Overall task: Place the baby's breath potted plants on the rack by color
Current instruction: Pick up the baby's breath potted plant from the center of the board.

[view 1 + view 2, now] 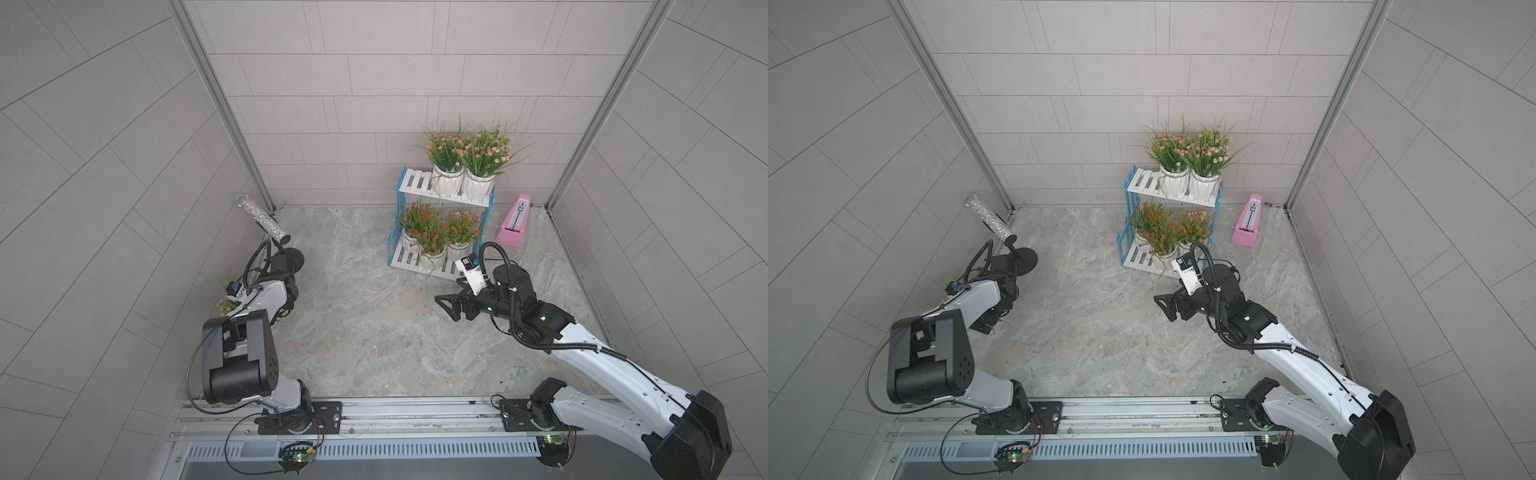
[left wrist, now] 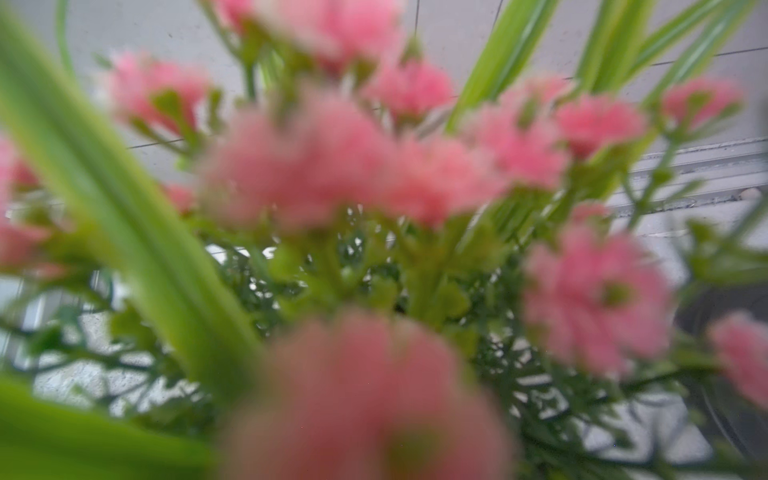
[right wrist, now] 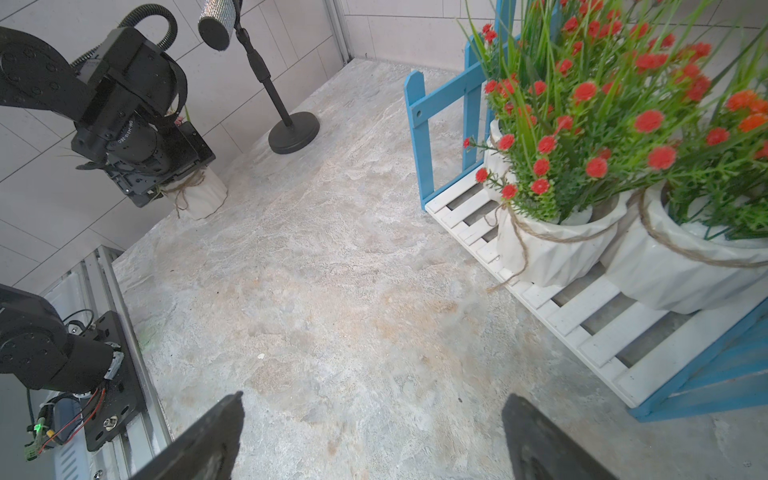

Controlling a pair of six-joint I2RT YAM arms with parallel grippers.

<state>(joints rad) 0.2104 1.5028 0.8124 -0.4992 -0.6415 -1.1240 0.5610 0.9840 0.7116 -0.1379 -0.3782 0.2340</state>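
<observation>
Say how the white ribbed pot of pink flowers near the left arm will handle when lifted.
The white ribbed pot looks rigid and smooth, so possibly slippery. Its pink flowers and grassy leaves stand tall, likely floppy and tip-prone.

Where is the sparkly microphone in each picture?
Both top views: sparkly microphone tilted, beside the left arm.
Left wrist: not visible; blurry pink flowers fill it.
Right wrist: its head shows past the left arm.
Shared landmark: its round black base.

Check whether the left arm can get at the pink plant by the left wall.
Likely yes: the left gripper sits right over the pink plant, with nothing between them.
</observation>
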